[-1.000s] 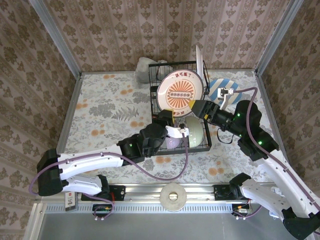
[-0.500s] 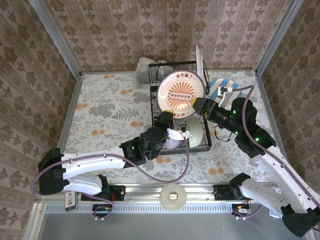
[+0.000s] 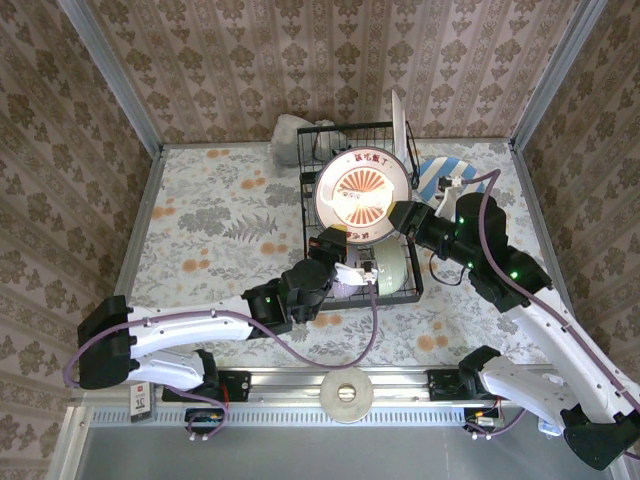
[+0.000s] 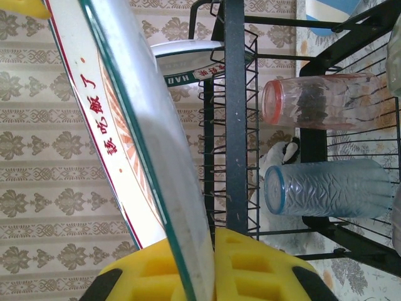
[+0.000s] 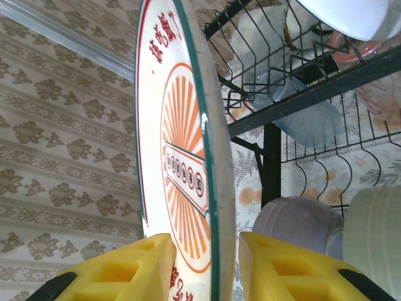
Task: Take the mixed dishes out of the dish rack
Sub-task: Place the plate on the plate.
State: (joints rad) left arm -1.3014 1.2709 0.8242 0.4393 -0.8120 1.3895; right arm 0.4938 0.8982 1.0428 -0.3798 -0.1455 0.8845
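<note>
A white plate (image 3: 362,190) with an orange sunburst and a green rim stands upright over the black wire dish rack (image 3: 312,200). My left gripper (image 3: 340,243) is shut on its lower rim; in the left wrist view the yellow fingers (image 4: 263,263) pinch the plate (image 4: 113,113). My right gripper (image 3: 397,214) straddles the plate's right edge, open. In the right wrist view one pad (image 5: 144,263) lies against the plate's (image 5: 178,144) face, and a gap remains behind it. A lavender bowl (image 5: 301,222) and a pale green bowl (image 3: 388,265) sit in the rack. Pink (image 4: 319,100) and blue (image 4: 332,188) tumblers lie on the wires.
Another white plate (image 3: 398,122) stands upright at the rack's far right corner. A blue-and-white striped plate (image 3: 440,176) lies on the table right of the rack. A grey-white lumpy object (image 3: 291,129) sits behind the rack. Patterned walls enclose the table.
My right gripper has moved in onto the plate's right edge and its jaws have narrowed around it. The plate has turned in my left gripper.
</note>
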